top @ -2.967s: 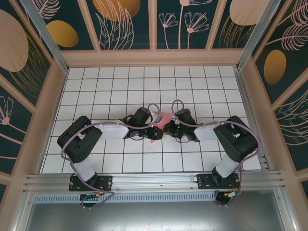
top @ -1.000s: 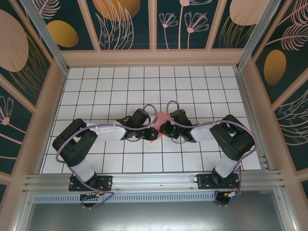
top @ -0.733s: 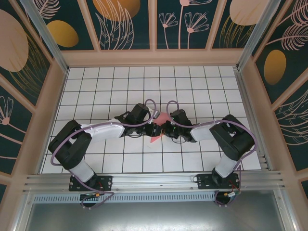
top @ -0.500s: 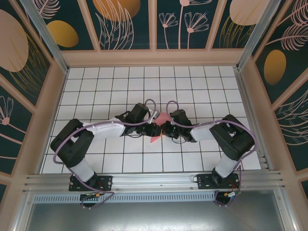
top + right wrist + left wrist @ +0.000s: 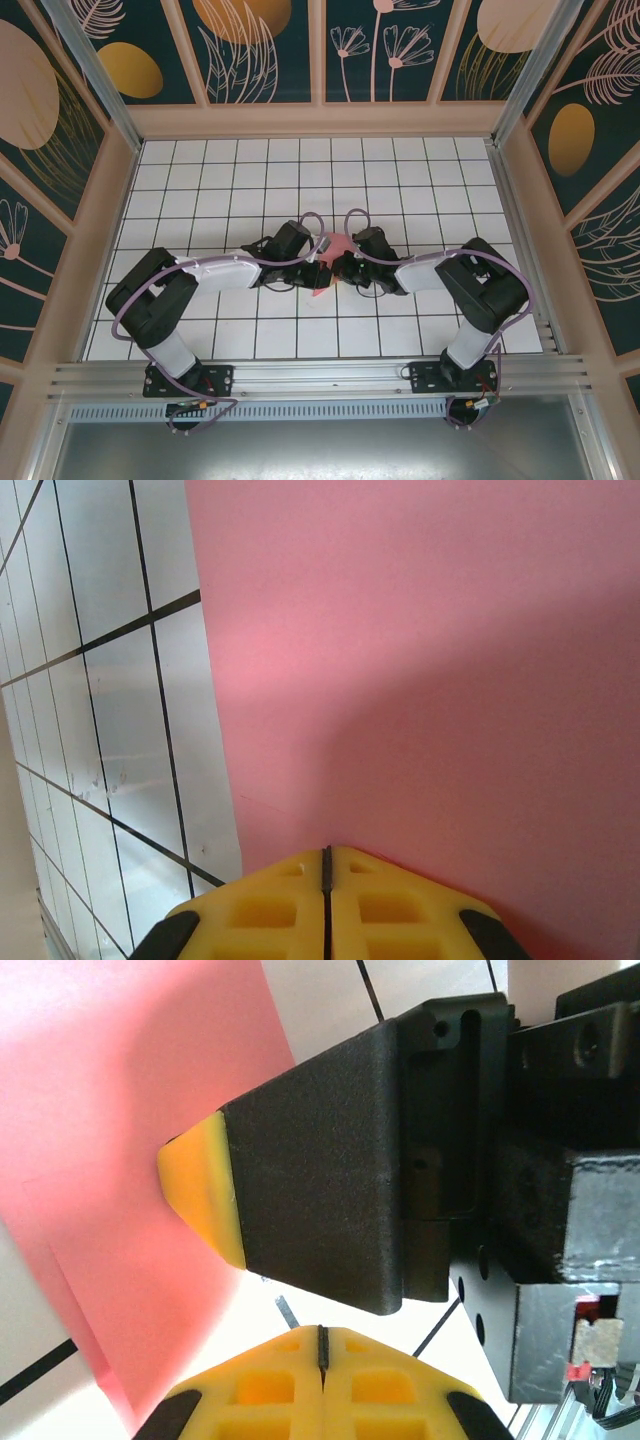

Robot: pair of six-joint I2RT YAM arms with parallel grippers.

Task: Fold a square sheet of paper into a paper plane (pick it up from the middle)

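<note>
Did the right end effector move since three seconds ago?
Yes. The right end effector, shut on the pink paper, shifted slightly left across the grid table.

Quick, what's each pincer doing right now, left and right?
Left pincer: closed; whether it grips the pink paper cannot be told.
Right pincer: closed on the pink paper.

Seen from above, both wrists (image 5: 292,246) cover most of the pink paper (image 5: 333,244), so its outline and folds cannot be told. Close up, a black finger (image 5: 320,1170) lies over the paper's right side, and the frame edges cut the paper off. Whether the closed left pincer (image 5: 322,1348) or right pincer (image 5: 325,868) pinches the paper is unclear.
</note>
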